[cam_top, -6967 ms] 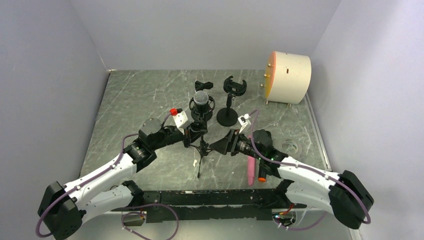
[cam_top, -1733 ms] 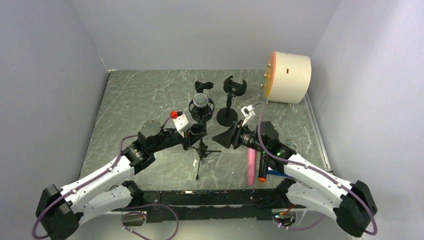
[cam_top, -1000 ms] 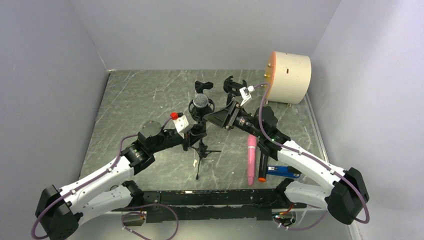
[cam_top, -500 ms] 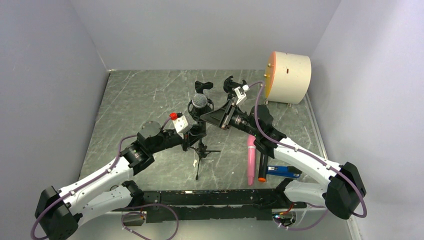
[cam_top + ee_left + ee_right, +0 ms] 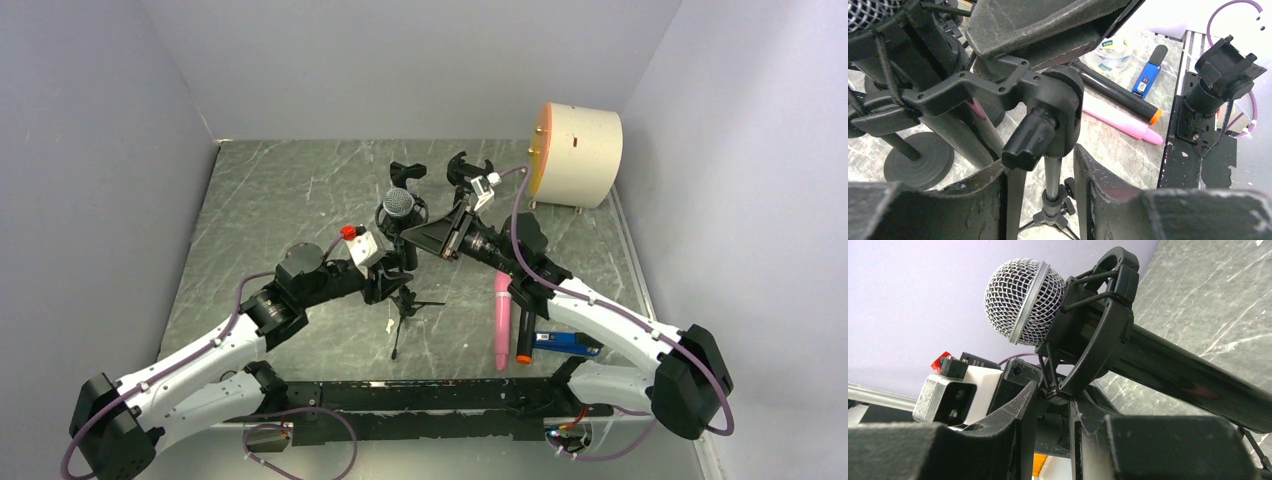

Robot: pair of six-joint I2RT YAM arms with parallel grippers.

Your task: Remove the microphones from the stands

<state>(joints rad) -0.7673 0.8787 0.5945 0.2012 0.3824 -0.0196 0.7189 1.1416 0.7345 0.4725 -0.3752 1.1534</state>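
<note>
The microphone [image 5: 398, 203], with a silver mesh head [image 5: 1020, 300] and a black body, sits in the elastic ring mount on top of the small tripod stand [image 5: 403, 302]. My right gripper [image 5: 410, 233] reaches in from the right. It is shut [image 5: 1050, 395] on the base of the ring mount, just under the microphone. My left gripper [image 5: 393, 275] is lower on the stand. Its jaws [image 5: 1042, 167] stand apart on either side of the thin pole [image 5: 1050, 182] below the black knob [image 5: 1030, 142], without touching it.
A second stand with a round base [image 5: 455, 236] and an empty clip [image 5: 470, 172] stands behind, next to another black clip [image 5: 407, 169]. A cream drum [image 5: 580, 152] is at back right. A pink marker [image 5: 503, 320], an orange-tipped marker [image 5: 522, 335] and a blue item [image 5: 566, 343] lie at right.
My right gripper rose from the table's middle to the microphone mount and closed on it. The left gripper's jaws have parted from the stand's pole.
</note>
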